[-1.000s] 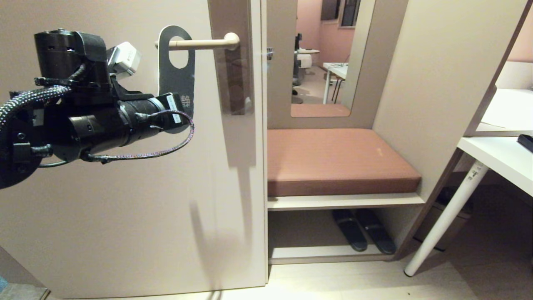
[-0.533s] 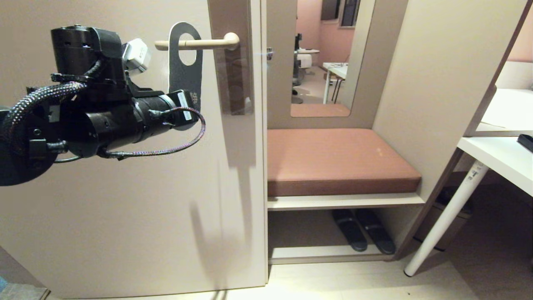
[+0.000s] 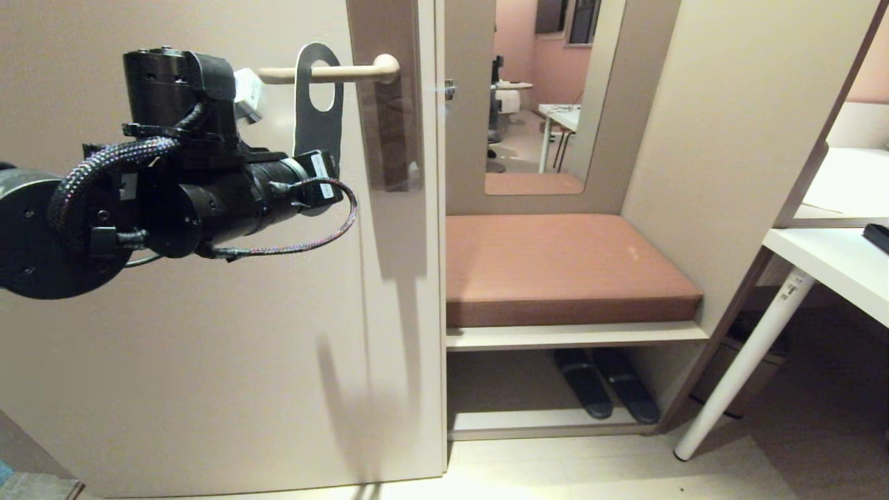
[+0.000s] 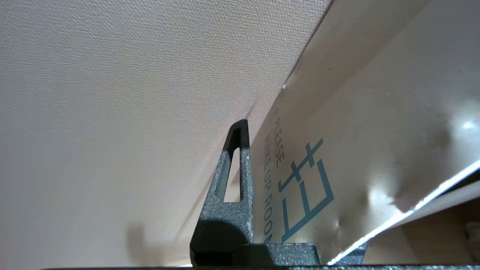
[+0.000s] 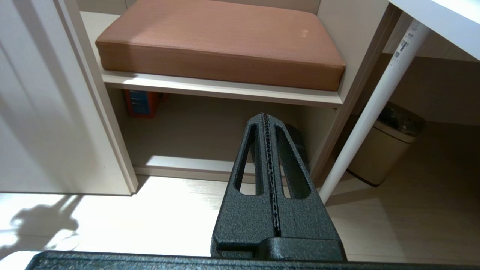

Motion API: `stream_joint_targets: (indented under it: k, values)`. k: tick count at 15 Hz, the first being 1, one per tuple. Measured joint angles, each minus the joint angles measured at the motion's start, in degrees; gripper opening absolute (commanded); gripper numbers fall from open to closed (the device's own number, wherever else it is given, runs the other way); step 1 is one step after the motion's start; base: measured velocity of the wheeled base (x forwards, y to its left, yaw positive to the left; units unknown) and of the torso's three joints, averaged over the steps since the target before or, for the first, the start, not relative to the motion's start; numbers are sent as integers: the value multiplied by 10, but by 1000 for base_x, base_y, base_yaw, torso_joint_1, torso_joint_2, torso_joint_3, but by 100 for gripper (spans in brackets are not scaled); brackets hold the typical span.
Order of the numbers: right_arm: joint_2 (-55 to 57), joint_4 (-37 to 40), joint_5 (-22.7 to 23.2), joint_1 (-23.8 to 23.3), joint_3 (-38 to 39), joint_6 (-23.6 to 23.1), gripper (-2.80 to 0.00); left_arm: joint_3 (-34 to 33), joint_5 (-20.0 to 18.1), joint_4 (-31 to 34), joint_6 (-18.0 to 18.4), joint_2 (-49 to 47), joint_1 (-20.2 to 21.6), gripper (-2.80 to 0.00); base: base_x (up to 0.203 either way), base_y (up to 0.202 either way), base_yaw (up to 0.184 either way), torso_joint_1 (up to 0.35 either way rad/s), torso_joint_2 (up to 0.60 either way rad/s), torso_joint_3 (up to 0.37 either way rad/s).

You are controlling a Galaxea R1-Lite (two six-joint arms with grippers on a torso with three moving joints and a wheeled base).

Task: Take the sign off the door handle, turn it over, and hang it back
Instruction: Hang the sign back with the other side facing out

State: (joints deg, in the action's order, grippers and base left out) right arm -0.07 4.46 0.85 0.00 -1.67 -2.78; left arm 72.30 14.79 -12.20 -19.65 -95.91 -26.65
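The sign [image 3: 318,132] shows its blue-grey face in the head view, its round hole threaded over the beige door handle [image 3: 358,71]. The lever's bar passes through the upper part of the hole. My left arm [image 3: 208,194] reaches in from the left and covers the sign's lower end. In the left wrist view my left gripper [image 4: 258,150] is shut on the sign [image 4: 348,142], whose white face reads "PLEASE MAKE UP ROOM". One black finger [image 4: 232,180] presses that face; the other is hidden behind the card. My right gripper [image 5: 267,117] hangs shut and empty well above the floor.
The handle sits on a brownish plate [image 3: 392,125] of the beige door [image 3: 208,361]. Right of the door is a bench with a brown cushion [image 3: 569,267], dark slippers [image 3: 604,392] beneath, a mirror [image 3: 549,97] above. A white table leg [image 3: 750,347] and a bin [image 5: 386,146] stand at the right.
My left arm has moved right with the sign in its grip. The sign's hole has slid along the lever from near its free tip toward the plate.
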Motion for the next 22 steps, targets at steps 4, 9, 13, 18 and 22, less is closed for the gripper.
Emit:
stream_joint_targets:
  k: [4, 9, 13, 18, 22]
  values:
    - [0, 0, 0, 0, 0, 0, -280, 17, 13, 0, -6, -12, -15, -280, 0, 0, 0, 0, 0, 0]
    - [0, 0, 0, 0, 0, 0, -280, 34, 45, 0, -7, -30, -28, -280, 0, 0, 0, 0, 0, 0]
    - [0, 0, 0, 0, 0, 0, -280, 46, 82, 0, -19, -41, -42, -280, 0, 0, 0, 0, 0, 0]
    - [0, 0, 0, 0, 0, 0, -280, 50, 94, 0, -51, -45, -52, -280, 0, 0, 0, 0, 0, 0]
    - [0, 0, 0, 0, 0, 0, -280, 50, 116, 0, -72, -45, -69, -280, 0, 0, 0, 0, 0, 0]
